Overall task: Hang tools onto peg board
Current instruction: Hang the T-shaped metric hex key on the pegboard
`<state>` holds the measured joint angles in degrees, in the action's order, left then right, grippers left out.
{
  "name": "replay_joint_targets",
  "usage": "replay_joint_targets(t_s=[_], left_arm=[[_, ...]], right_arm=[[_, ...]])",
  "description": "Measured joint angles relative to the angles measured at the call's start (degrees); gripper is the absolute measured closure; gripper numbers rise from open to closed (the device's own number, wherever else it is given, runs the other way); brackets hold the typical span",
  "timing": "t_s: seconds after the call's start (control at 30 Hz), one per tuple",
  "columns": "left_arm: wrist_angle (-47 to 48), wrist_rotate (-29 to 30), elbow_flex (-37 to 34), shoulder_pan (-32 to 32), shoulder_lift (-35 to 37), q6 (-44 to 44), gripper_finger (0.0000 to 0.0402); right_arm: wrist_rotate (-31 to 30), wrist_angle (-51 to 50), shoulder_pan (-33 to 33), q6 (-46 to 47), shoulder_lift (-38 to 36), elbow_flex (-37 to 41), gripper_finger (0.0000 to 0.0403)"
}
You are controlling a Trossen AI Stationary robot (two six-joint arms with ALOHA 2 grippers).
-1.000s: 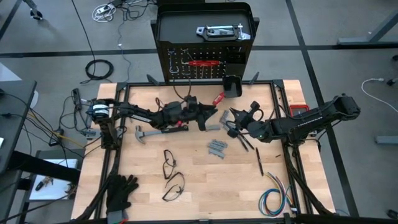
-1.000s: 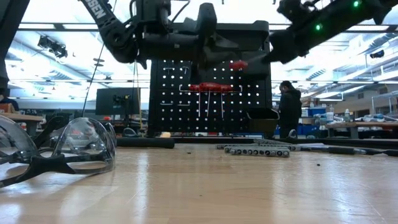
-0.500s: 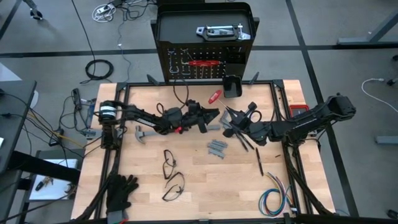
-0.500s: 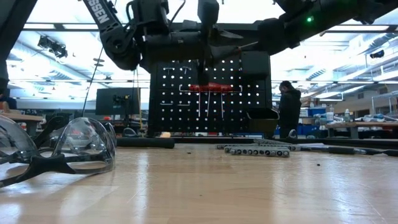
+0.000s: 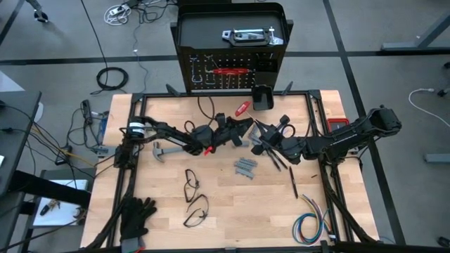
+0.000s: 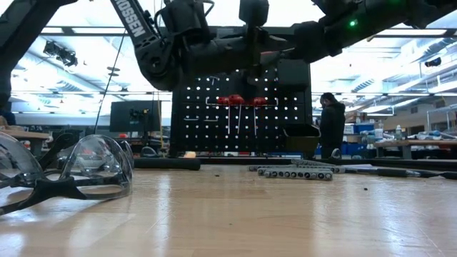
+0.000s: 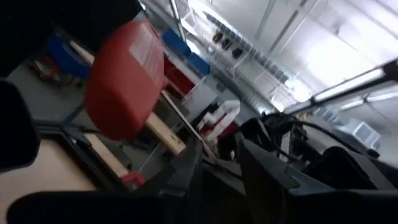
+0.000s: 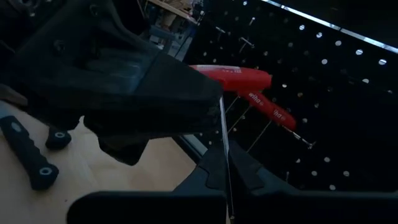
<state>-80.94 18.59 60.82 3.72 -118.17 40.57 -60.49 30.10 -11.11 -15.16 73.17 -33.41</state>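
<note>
While both arms hang over the back of the tabletop (image 5: 232, 204), I read the high view first. The left tool (image 5: 235, 132) and the right tool (image 5: 259, 131) meet nose to nose just in front of the peg board (image 5: 204, 77). That board is an upright black panel dotted with small holes, standing at the far edge. A red-handled driver (image 5: 241, 108) sits tilted in the air between the two tools and the board. A black-handled hammer (image 5: 165, 152) lies under the left arm, and a cluster of grey metal pieces (image 5: 245, 167) lies near the middle. Safety glasses (image 5: 191, 184), black gloves (image 5: 137, 214) and a coloured wire bundle (image 5: 309, 225) lie nearer the front.

From the low view, both tools are up high in front of the board. Red handles (image 6: 237, 100) already hang there on silver hooks, thin shafts pointing down, and a small black bin (image 6: 300, 132) is fixed lower on the panel. A person (image 6: 330, 125) stands in the room behind.

Through the left wrist view, the driver's fat red handle fills the space ahead of the left tool. I cannot tell whether that tool grips anything.

Through the right wrist view, the right tool is clamped tight on the driver's thin steel shaft, which runs up to the left tool.
</note>
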Motion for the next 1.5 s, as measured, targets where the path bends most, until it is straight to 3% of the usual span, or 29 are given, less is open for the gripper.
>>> replay_joint_targets(t_s=[0.23,0.33,0.53,0.8,1.13,1.27,1.4,1.5], left_arm=[[-3.0,4.9,1.5,-0.8,-1.7,-4.3,0.0296],[-4.4,5.8,1.5,-0.8,-1.7,-7.3,0.0315],[-3.3,1.2,3.1,-0.4,-1.7,-8.0,0.039],[-0.8,-0.9,4.7,-0.3,-1.7,-14.9,0.0399],[0.5,-1.2,0.4,2.3,-1.4,-13.3,0.0401],[2.4,-4.2,-2.0,4.2,0.0,-13.1,0.0401],[9.2,-7.8,-5.1,6.9,3.9,-12.2,0.0401],[15.9,-4.4,-7.4,7.5,7.0,-15.9,0.0401]], right_arm=[[0.0,-0.2,0.0,0.0,0.0,0.0,0.0403],[0.1,-0.3,0.0,0.0,0.0,0.0,0.0403],[4.3,-0.8,0.8,0.6,0.0,0.0,0.0403],[5.0,-2.1,1.2,0.8,-0.2,0.1,0.0394],[1.6,-4.2,0.1,1.5,-0.3,0.1,0.0301],[1.4,-4.6,-0.6,1.9,-0.6,0.1,0.0265],[1.8,-7.9,-1.5,6.3,-0.8,0.0,0.0236],[3.5,-12.5,-1.8,11.8,-0.8,0.0,0.0223]])
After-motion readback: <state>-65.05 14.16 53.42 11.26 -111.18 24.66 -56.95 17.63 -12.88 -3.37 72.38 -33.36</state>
